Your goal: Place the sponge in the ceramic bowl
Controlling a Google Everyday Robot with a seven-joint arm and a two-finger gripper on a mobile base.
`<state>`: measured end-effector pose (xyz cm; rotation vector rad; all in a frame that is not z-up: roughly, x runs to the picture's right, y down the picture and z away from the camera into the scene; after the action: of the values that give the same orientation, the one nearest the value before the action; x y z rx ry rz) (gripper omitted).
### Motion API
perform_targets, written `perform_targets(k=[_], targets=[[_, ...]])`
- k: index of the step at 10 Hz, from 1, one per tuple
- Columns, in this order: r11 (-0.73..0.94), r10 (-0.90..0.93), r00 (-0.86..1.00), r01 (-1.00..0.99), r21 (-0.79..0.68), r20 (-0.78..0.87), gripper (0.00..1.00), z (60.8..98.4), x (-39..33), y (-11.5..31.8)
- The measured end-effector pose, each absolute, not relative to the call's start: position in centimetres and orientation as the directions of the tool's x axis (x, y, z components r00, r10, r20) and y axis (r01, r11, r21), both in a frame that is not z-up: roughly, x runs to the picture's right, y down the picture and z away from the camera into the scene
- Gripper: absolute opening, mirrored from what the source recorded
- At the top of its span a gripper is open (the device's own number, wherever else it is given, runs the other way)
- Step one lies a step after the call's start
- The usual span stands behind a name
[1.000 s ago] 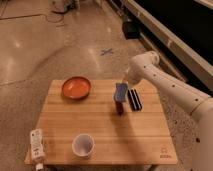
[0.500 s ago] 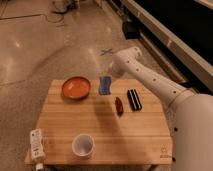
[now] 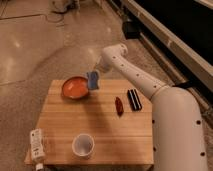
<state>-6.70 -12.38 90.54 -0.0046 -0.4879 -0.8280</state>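
The light-blue sponge (image 3: 93, 80) hangs in the air just right of the ceramic bowl (image 3: 75, 88), held by my gripper (image 3: 94, 75) at the end of the white arm reaching in from the right. The gripper is shut on the sponge, which overlaps the bowl's right rim in this view. The orange-red bowl sits at the back left of the wooden table (image 3: 105, 135) and its glossy inside holds nothing.
A small dark-red oblong thing (image 3: 119, 105) and a black bar (image 3: 133, 99) lie right of centre. A white cup (image 3: 83, 146) stands near the front edge. A white bottle (image 3: 36, 145) lies at the front-left corner. My arm (image 3: 165, 105) covers the table's right side.
The gripper has carried the sponge leftward from above the dark-red thing and black bar to the bowl's right rim.
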Motion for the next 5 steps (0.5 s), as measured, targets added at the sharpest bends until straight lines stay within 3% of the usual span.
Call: perform_targets(k=[5], targets=[[0.680,-0.709,0.567,0.708,0.192,0.419,0.00,90.75,-7.37,-12.67]])
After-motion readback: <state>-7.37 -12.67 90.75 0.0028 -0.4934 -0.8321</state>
